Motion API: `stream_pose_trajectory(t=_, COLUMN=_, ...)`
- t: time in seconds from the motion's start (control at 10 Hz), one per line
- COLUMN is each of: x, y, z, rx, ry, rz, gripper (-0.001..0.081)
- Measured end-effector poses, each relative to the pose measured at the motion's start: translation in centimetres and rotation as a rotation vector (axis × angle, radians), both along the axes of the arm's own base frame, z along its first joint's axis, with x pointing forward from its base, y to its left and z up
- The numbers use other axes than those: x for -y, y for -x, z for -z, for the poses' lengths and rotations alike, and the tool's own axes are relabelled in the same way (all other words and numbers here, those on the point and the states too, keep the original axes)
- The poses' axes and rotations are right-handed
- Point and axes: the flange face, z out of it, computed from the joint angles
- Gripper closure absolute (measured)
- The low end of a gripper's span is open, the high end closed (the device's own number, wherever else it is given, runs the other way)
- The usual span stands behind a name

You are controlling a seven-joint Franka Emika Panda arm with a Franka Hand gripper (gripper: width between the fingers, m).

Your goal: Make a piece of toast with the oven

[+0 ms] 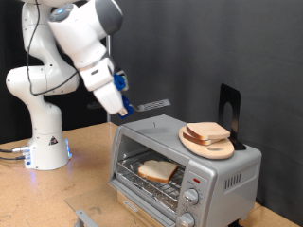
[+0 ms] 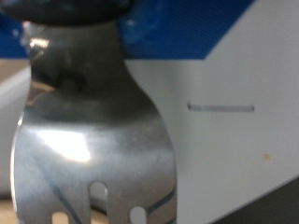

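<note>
Toast [image 1: 158, 170] sits on rack inside oven [image 1: 185, 156], door open. Gripper [image 1: 120, 102] above oven's top-left corner, fingers clamping spatula [image 2: 89, 140]. Step: loading done, judging by that; door needs shutting.

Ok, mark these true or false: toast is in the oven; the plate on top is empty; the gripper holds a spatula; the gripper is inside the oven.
1. Toast lies on the rack inside the oven. True.
2. The plate on top is empty. False: bread lies on it.
3. The gripper holds a spatula. True.
4. The gripper is inside the oven. False: it hangs above the oven, toward the exterior view's left.
</note>
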Motion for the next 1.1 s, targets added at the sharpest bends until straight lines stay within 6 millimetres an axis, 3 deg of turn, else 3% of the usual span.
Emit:
stream_pose_trajectory(t=0.7, x=-10.7, y=0.3, z=-1.4, rx=0.007, ry=0.051, rz=-0.027, gripper=0.0316)
stream_pose_trajectory(t=1.1, x=-13.2, y=0.6, z=1.9, rx=-0.026, ry=0.131, rz=-0.026, gripper=0.0316)
